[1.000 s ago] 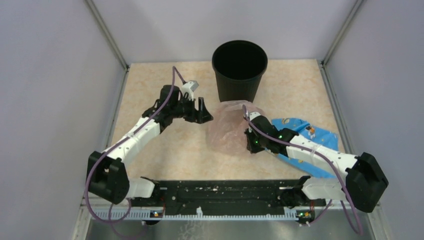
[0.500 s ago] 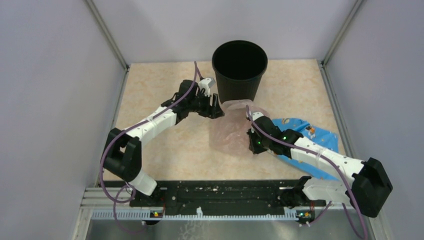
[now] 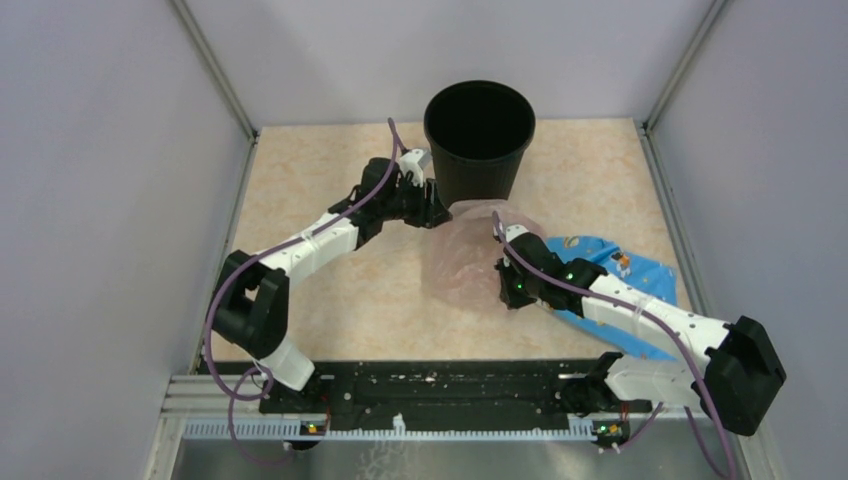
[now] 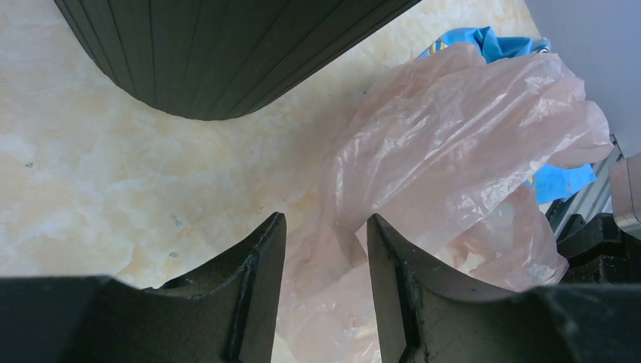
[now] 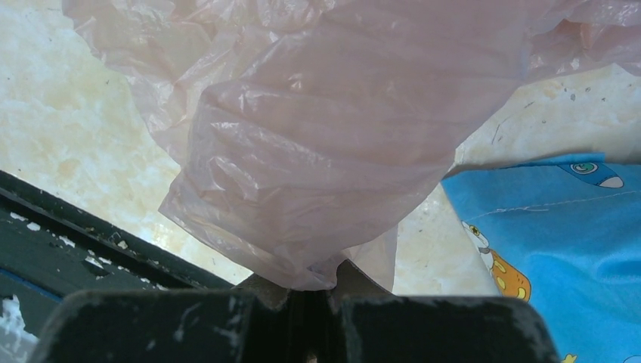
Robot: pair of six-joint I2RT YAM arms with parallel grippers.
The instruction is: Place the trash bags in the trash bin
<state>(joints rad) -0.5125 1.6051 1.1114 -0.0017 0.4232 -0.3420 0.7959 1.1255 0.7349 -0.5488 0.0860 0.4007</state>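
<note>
Top view: fixed, high at the near edge, tilted down and forward. It is far enough off to take in the whole tabletop (image 3: pixel 330 300), bin (image 3: pixel 478 140) and pink bag (image 3: pixel 462 262).
Left wrist view: behind the left claw (image 4: pixel 325 227), low over the tabletop, close, facing the bin's base and the bag.
Right wrist view: behind the right claw (image 5: pixel 317 283), very close; the bag fills most of the frame.
Shared by all three: the bag and the blue cloth (image 5: pixel 559 219).
</note>
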